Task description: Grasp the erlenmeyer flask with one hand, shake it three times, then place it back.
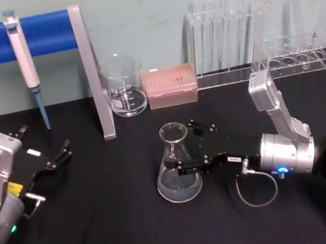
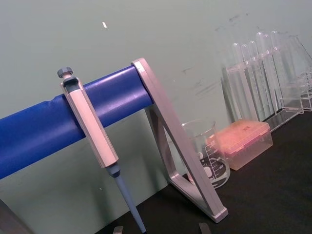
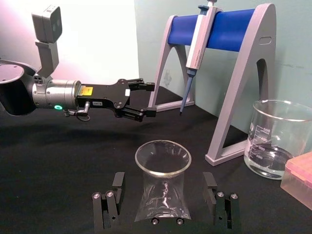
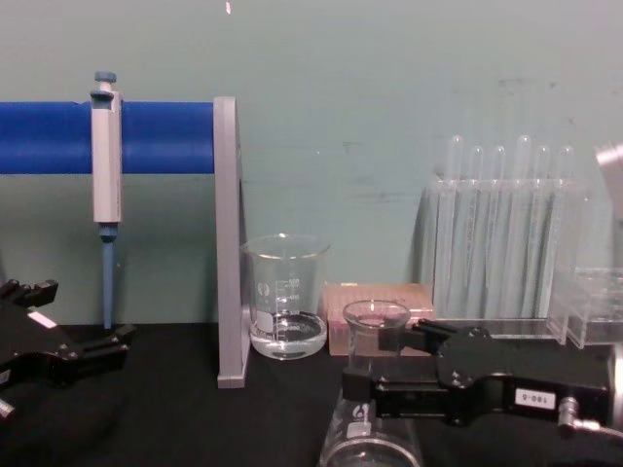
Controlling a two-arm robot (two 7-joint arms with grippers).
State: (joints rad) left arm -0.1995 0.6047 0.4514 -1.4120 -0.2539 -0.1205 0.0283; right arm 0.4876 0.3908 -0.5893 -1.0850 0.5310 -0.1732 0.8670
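Right wrist view: the right gripper [image 3: 163, 179] stands wide open, one finger [image 3: 116, 187] on each side of the erlenmeyer flask [image 3: 162, 195]; a gap shows on both sides, so it holds nothing.
Flask position: upright on the black table [image 1: 106, 231], near the middle and closer to the robot than the other glassware.
Step in hand: by my reading, the jaws are set around the flask and the squeeze is not yet made.
Left gripper [image 1: 56, 158]: low over the table on the robot's left, well apart from the flask, fingers parted and empty.
Handling: likely thin, stiff glass, smooth enough to slip and easy to break; probably light, though I cannot tell whether the base holds liquid.
Where to hold: the narrow neck below the flared rim, where the fingers now stand; the rim above and the widening cone below should keep it from sliding during a shake.
Caution: close gently and squarely, since the round neck could twist out of a skewed pinch.
Farther back: a beaker [image 1: 123, 86] with clear liquid, just beside the pipette stand [image 1: 96, 77]; a pink tip box [image 1: 171, 85] beside it; the test tube rack [image 1: 227, 36] behind.
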